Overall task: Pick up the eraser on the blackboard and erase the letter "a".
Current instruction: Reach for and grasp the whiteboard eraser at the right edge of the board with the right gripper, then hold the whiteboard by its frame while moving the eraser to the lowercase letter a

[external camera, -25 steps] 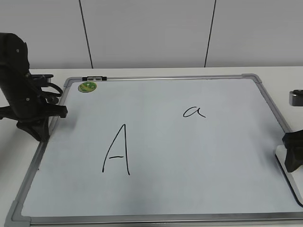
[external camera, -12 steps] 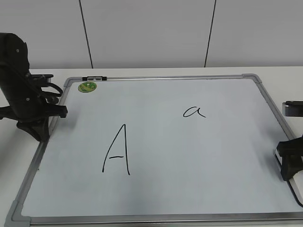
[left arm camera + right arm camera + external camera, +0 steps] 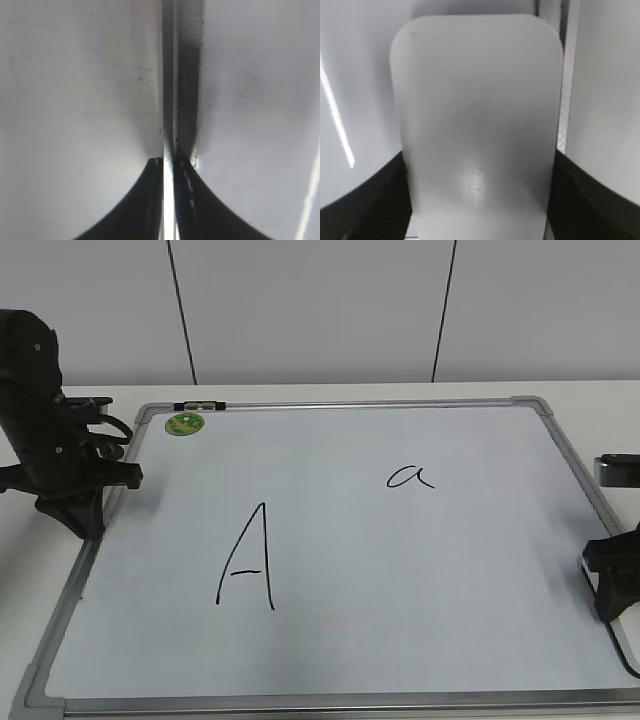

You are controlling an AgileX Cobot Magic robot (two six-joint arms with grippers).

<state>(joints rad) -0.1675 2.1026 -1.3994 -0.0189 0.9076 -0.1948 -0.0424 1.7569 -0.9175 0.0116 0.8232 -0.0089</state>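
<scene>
The right gripper (image 3: 477, 200) has its jaws on both long sides of the eraser (image 3: 476, 120), clamped on it at the right rim of the blackboard (image 3: 350, 405). The left gripper (image 3: 169, 165) rests on the board's left frame, jaws together. The letter "a" (image 3: 411, 476) sits right of centre, unerased, beside the capital "A" (image 3: 248, 558).

White paneled wall (image 3: 310, 310), dark seams

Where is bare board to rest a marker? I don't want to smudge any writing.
Free: the blackboard below the letter "a", right of the capital "A", and the strip above both. Crowded: right edge, where the right gripper straddles the eraser.
</scene>
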